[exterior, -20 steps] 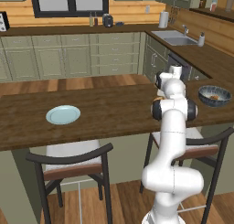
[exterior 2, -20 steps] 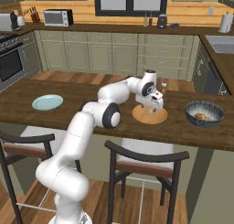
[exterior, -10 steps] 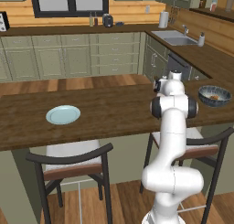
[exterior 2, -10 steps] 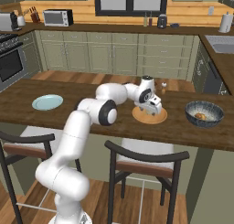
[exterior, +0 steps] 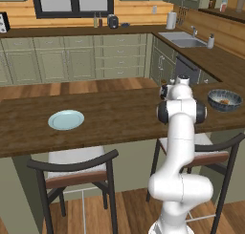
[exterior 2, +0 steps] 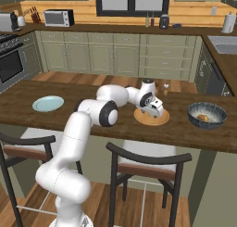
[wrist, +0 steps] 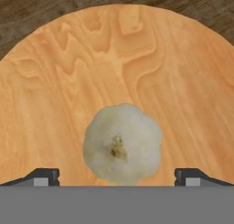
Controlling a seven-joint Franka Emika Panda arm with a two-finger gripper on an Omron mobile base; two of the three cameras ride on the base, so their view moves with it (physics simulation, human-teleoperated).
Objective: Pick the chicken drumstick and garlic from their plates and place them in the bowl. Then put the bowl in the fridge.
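We have the claw (wrist: 117, 176) hanging wide open straight above the garlic (wrist: 122, 143), one finger tip on each side of the bulb and nothing held between them. The garlic sits alone on the wooden plate (wrist: 137, 67), toward the near part of it as the hand camera sees it. Our worry is the shape: the bulb is round and lumpy, so if we close a little high or off centre it may squirt out sideways and roll off the plate onto the counter (exterior 2: 115, 129). Coming down too far could also press the finger tips into the plate and shove it along. Later, the bowl (exterior 2: 206, 115) is deep, and carrying the garlic across to it risks a drop on the way. Counting what we see: one garlic, two plates, the wooden one (exterior 2: 151, 117) under the hand and a pale blue one (exterior 2: 48, 103) well apart at the far end, bare; one bowl, with one small orange-brown piece in it that we take for the chicken drumstick (exterior 2: 202, 117); two chairs (exterior 2: 148, 168) at the counter.
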